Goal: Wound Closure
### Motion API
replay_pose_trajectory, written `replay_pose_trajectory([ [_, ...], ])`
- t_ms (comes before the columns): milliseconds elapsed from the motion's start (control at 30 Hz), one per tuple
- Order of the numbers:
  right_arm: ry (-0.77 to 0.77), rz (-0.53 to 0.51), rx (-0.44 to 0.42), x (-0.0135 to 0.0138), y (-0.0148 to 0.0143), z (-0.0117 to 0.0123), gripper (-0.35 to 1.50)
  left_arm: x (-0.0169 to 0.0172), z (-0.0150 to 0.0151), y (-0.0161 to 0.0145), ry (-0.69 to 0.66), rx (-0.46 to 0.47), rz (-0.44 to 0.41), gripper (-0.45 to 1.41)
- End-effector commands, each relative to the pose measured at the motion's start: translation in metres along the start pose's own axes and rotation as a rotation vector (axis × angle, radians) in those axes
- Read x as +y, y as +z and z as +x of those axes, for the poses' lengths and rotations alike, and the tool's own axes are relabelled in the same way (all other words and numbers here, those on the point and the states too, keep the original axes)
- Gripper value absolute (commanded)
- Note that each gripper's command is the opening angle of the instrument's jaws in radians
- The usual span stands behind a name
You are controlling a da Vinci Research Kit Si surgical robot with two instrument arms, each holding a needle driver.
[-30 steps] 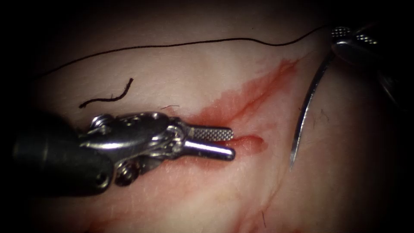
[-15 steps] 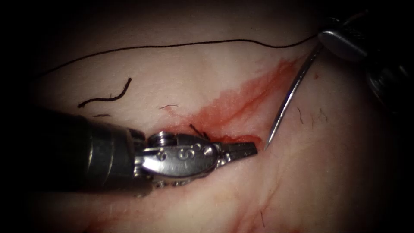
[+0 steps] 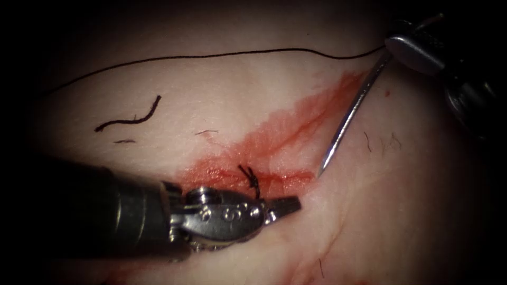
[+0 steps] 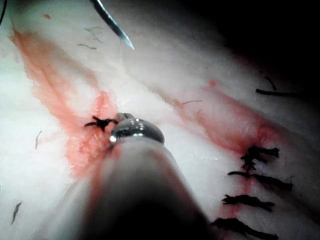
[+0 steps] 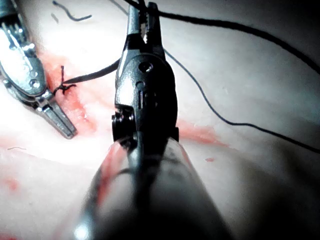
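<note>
My right tool (image 3: pixel 395 48) is shut on the curved needle (image 3: pixel 349 113) near its tail, at the upper right. The needle slants down and left, and its tip hangs just at the cut's (image 3: pixel 285 175) right end; I cannot tell whether it touches the tissue (image 3: pixel 222 100). The black thread (image 3: pixel 211 55) trails left from the needle's tail across the tissue. My left tool (image 3: pixel 289 205) lies just below the cut with its jaws shut and nothing in them. A tied knot (image 3: pixel 252 177) sits on the cut, beside the left tool (image 5: pixel 62 127). The needle tip (image 4: pixel 125 41) points at the tissue.
A cut end of thread (image 3: pixel 129 120) lies on the tissue left of the cut. Red fluid (image 3: pixel 311 113) streaks up and right from the cut. Several older stitches (image 4: pixel 250 201) run in a row on another cut. The thread (image 5: pixel 240 30) crosses behind the right tool (image 5: pixel 142 17).
The left tool's jaws have shut and it has moved down off the cut, uncovering the knot. The right tool has swung the needle left, bringing its tip to the cut's right end.
</note>
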Motion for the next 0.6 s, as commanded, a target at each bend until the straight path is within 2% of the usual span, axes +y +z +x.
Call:
replay_pose_trajectory([
  [33, -0.011, 0.002, 0.002, 0.0, 0.001, 0.0001, -0.35, -0.0002, 0.0, 0.0007, 0.004, -0.018, 0.009, -0.45],
  [167, -0.035, 0.001, 0.001, 0.0001, 0.0011, 0.0002, -0.35, -0.0005, -0.0001, 0.0005, 0.004, -0.022, 0.02, -0.45],
  [300, -0.053, 0.001, 0.0, 0.0002, 0.001, 0.0001, -0.35, -0.0013, 0.0024, -0.0007, -0.029, 0.012, 0.094, -0.45],
  [400, -0.053, 0.004, 0.001, 0.0001, 0.0011, 0.0001, -0.35, -0.0017, 0.003, -0.0012, -0.056, 0.023, 0.134, -0.45],
  [467, -0.06, 0.009, 0.003, -0.0001, 0.0013, 0.0, -0.35, -0.002, 0.0028, -0.0011, -0.055, 0.021, 0.167, -0.45],
  [600, -0.071, 0.012, 0.004, -0.0004, 0.0014, 0.0001, -0.35, -0.0019, 0.0016, -0.0004, -0.042, -0.002, 0.168, -0.45],
])
